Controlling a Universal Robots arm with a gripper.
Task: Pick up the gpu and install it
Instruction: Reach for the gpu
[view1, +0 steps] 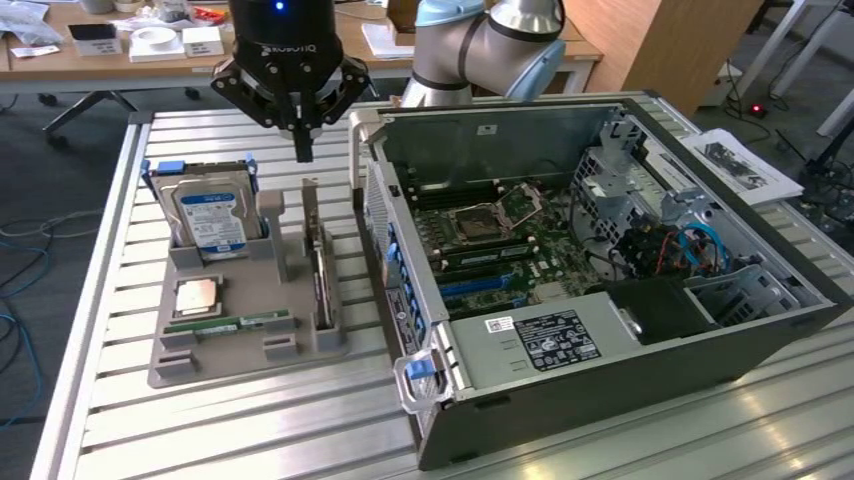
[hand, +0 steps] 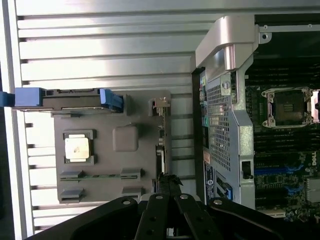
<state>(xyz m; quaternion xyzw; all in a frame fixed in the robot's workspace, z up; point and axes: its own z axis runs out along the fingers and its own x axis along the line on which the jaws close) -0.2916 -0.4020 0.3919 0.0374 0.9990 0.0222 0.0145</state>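
The gpu (view1: 320, 272) is a thin dark card standing on edge in the slot of the grey holder (view1: 227, 352) nearest the computer case. In the wrist view the gpu (hand: 160, 150) appears edge-on along that side of the holder (hand: 125, 117). My gripper (view1: 304, 150) hangs above the card, well clear of it, fingers pressed together and holding nothing. In the wrist view the gripper (hand: 168, 183) has its shut tips lined up over the card's edge.
The open computer case (view1: 747, 330) lies at the exterior view's right, its motherboard (view1: 494, 235) exposed. The holder also carries a blue-labelled hard drive (view1: 214, 222), a CPU (view1: 198, 297) and a green RAM stick (view1: 247, 322). Slatted metal table (view1: 267, 430) lies all around.
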